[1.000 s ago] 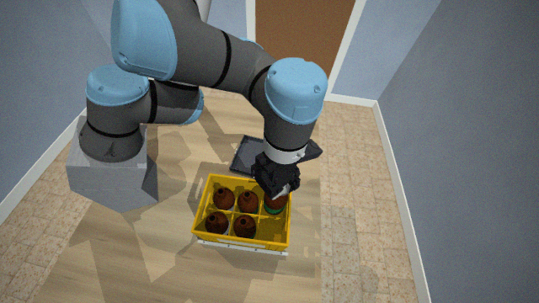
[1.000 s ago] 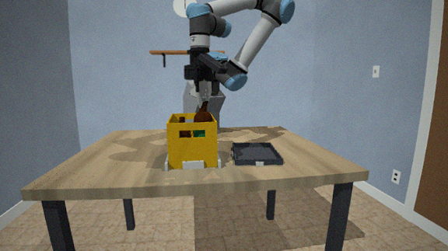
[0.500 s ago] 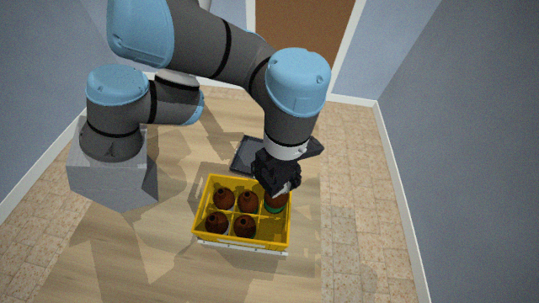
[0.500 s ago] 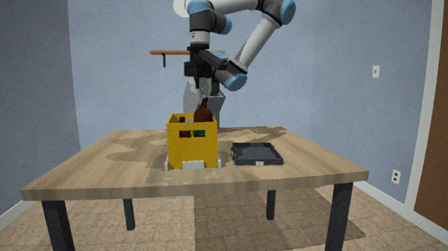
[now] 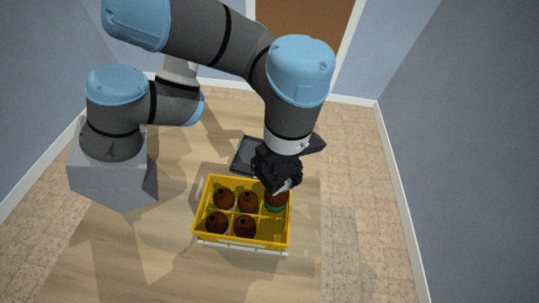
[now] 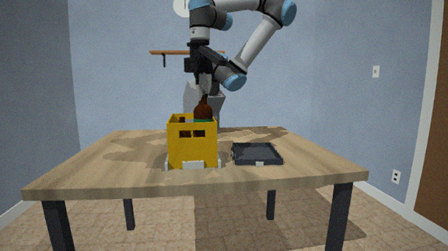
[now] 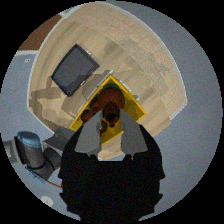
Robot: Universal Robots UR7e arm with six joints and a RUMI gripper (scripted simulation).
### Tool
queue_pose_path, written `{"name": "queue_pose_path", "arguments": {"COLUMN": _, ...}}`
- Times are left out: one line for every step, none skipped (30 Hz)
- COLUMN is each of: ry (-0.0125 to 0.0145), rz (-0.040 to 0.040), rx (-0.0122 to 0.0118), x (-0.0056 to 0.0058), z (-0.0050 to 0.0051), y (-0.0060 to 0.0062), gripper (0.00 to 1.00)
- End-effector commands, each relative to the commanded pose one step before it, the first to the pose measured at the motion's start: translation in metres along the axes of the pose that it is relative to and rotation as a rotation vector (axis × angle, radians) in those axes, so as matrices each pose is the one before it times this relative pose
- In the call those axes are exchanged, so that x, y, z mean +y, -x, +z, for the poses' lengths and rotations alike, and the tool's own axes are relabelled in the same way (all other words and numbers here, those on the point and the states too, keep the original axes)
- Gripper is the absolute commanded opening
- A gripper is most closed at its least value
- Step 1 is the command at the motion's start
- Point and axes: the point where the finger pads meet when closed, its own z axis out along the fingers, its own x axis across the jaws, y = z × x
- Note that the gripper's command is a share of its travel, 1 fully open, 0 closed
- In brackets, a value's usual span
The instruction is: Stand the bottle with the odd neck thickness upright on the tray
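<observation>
Blue walls surround the wooden table (image 5: 168, 252) (image 6: 196, 186) (image 7: 47, 75); the claw (image 5: 283, 189) (image 6: 205, 92) (image 7: 111, 109) is clamped on a brown bottle's neck (image 6: 204, 100), its body (image 5: 275, 199) (image 6: 203, 112) (image 7: 113, 95) partly above the yellow crate (image 5: 240, 241) (image 6: 192, 148) (image 7: 134, 99).

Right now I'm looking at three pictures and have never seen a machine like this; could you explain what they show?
The machine is a single jointed arm, and its claw works like a finger and thumb. The first picture looks down from above, the second across the table from the side, and the round one from the arm's wrist, past the claw.

On the table stand a yellow crate, divided into compartments, and, beside it, a shallow dark tray with no bottle on it.

The claw is closed on the neck of one brown bottle, which pokes above the crate's rim. The other four sit lower, inside the crate.
</observation>
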Motion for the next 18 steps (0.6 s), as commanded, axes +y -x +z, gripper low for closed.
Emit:
{"name": "queue_pose_path", "arguments": {"ry": -0.00027, "rz": -0.00056, "rx": 0.00072, "x": -0.00008, "z": -0.00477, "y": -0.00026, "gripper": 0.00}}
{"name": "queue_pose_path", "arguments": {"ry": 0.00000, "rz": 0.00000, "rx": 0.00000, "x": 0.00000, "z": 0.00000, "y": 0.00000, "gripper": 0.00}}
{"name": "queue_pose_path", "arguments": {"ry": 0.00000, "rz": 0.00000, "rx": 0.00000, "x": 0.00000, "z": 0.00000, "y": 0.00000, "gripper": 0.00}}
{"name": "queue_pose_path", "arguments": {"ry": 0.00000, "rz": 0.00000, "rx": 0.00000, "x": 0.00000, "z": -0.00074, "y": -0.00001, "gripper": 0.00}}
{"name": "queue_pose_path", "arguments": {"ry": 0.00000, "rz": 0.00000, "rx": 0.00000, "x": 0.00000, "z": -0.00068, "y": 0.00000, "gripper": 0.00}}
{"name": "queue_pose_path", "arguments": {"ry": 0.00000, "rz": 0.00000, "rx": 0.00000, "x": 0.00000, "z": -0.00061, "y": 0.00000, "gripper": 0.00}}
{"name": "queue_pose_path", "arguments": {"ry": 0.00000, "rz": 0.00000, "rx": 0.00000, "x": 0.00000, "z": -0.00055, "y": 0.00000, "gripper": 0.00}}
{"name": "queue_pose_path", "arguments": {"ry": 0.00000, "rz": 0.00000, "rx": 0.00000, "x": 0.00000, "z": -0.00048, "y": 0.00000, "gripper": 0.00}}
{"name": "queue_pose_path", "arguments": {"ry": 0.00000, "rz": 0.00000, "rx": 0.00000, "x": 0.00000, "z": -0.00042, "y": 0.00000, "gripper": 0.00}}
{"name": "queue_pose_path", "arguments": {"ry": 0.00000, "rz": 0.00000, "rx": 0.00000, "x": 0.00000, "z": -0.00036, "y": 0.00000, "gripper": 0.00}}
{"name": "queue_pose_path", "arguments": {"ry": 0.00000, "rz": 0.00000, "rx": 0.00000, "x": 0.00000, "z": -0.00030, "y": 0.00000, "gripper": 0.00}}
{"name": "queue_pose_path", "arguments": {"ry": 0.00000, "rz": 0.00000, "rx": 0.00000, "x": 0.00000, "z": -0.00024, "y": 0.00000, "gripper": 0.00}}
{"name": "queue_pose_path", "arguments": {"ry": 0.00000, "rz": 0.00000, "rx": 0.00000, "x": 0.00000, "z": -0.00019, "y": 0.00000, "gripper": 0.00}}
{"name": "queue_pose_path", "arguments": {"ry": 0.00000, "rz": 0.00000, "rx": 0.00000, "x": 0.00000, "z": -0.00014, "y": 0.00000, "gripper": 0.00}}
{"name": "queue_pose_path", "arguments": {"ry": 0.00000, "rz": 0.00000, "rx": 0.00000, "x": 0.00000, "z": -0.00010, "y": 0.00000, "gripper": 0.00}}
{"name": "queue_pose_path", "arguments": {"ry": 0.00000, "rz": 0.00000, "rx": 0.00000, "x": 0.00000, "z": -0.00006, "y": 0.00000, "gripper": 0.00}}
{"name": "queue_pose_path", "arguments": {"ry": 0.00000, "rz": 0.00000, "rx": 0.00000, "x": 0.00000, "z": -0.00003, "y": 0.00000, "gripper": 0.00}}
{"name": "queue_pose_path", "arguments": {"ry": 0.00000, "rz": 0.00000, "rx": 0.00000, "x": 0.00000, "z": -0.00001, "y": 0.00000, "gripper": 0.00}}
